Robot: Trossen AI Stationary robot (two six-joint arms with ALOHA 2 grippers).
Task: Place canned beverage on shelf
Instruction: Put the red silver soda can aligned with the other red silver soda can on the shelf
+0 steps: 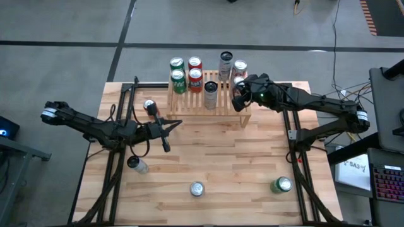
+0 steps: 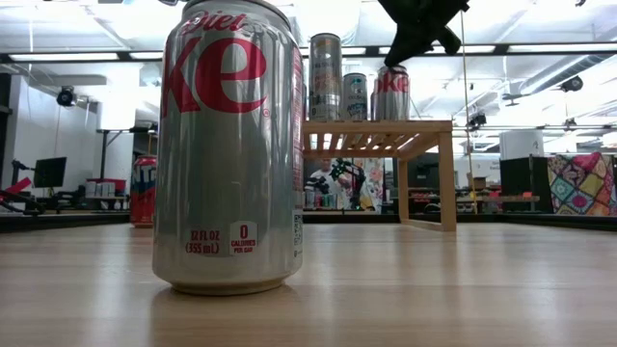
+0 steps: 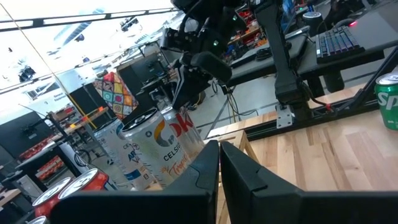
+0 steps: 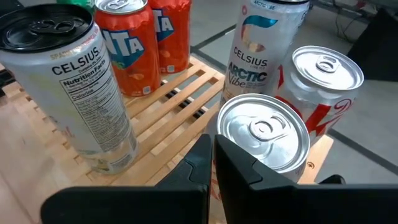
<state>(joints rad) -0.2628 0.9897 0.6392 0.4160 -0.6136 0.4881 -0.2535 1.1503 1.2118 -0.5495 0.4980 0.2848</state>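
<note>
The light-wood shelf [image 1: 208, 104] stands at the table's far edge and carries several upright cans: green and red ones at its left, Celsius cans [image 4: 68, 87] in the middle and a Diet Coke can [image 4: 317, 87] at the far right. Another Diet Coke can [image 4: 264, 134] stands on the shelf's near right corner. My right gripper [image 4: 211, 152] is shut and slants down just beside that can's top. Left of the shelf, my left gripper [image 1: 177, 123] hovers shut over the table with nothing in it. My right gripper's shut fingertips [image 4: 221, 149] stand at the near rim of the near Diet Coke can's top [image 4: 233, 134], slanting down from the table's right and near side. Whether they touch the rim, I cannot tell. The can stands upright on the slats.
Loose cans stand on the table: a red one [image 1: 149, 106] left of the shelf, a silver one near the left frame, a Diet Coke [image 1: 197, 188] at the near edge and a green one [image 1: 282, 185] at the near right. Bare wood lies between them.
</note>
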